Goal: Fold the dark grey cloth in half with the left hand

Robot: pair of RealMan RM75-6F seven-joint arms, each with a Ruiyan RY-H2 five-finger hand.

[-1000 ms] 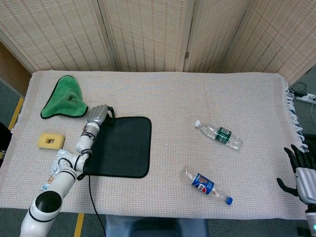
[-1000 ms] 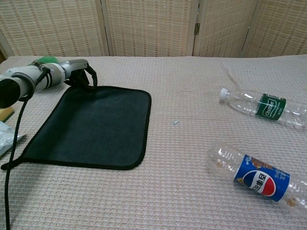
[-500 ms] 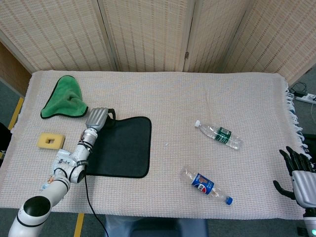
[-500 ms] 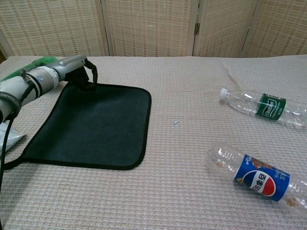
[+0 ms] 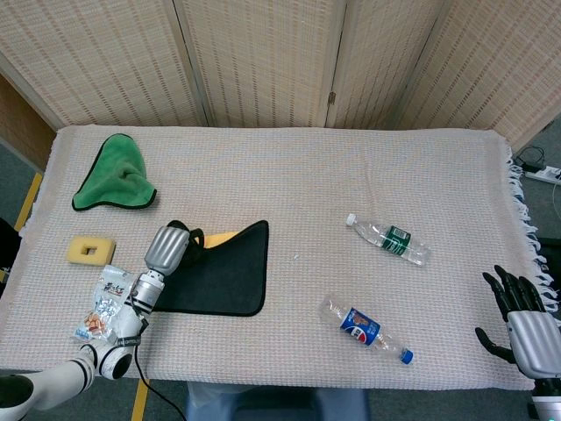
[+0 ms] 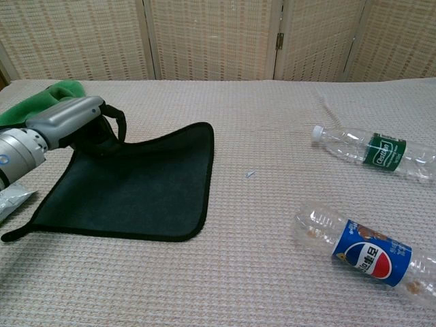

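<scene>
You are getting even, bright, diffuse light in both views — shadows are showing only faintly, no glare is washing anything out, and focus is holding sharp throughout.

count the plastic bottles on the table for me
2. The green-label bottle lies on its side right of the table's centre; the blue-label bottle lies on its side nearer the front edge. Nothing in either view suggests another one hidden.

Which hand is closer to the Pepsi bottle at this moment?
The right hand. It sits open over the table's right end, with only bare tablecloth between it and the Pepsi bottle. The left hand is far across the table, pinching the far-left corner of the dark grey cloth.
</scene>
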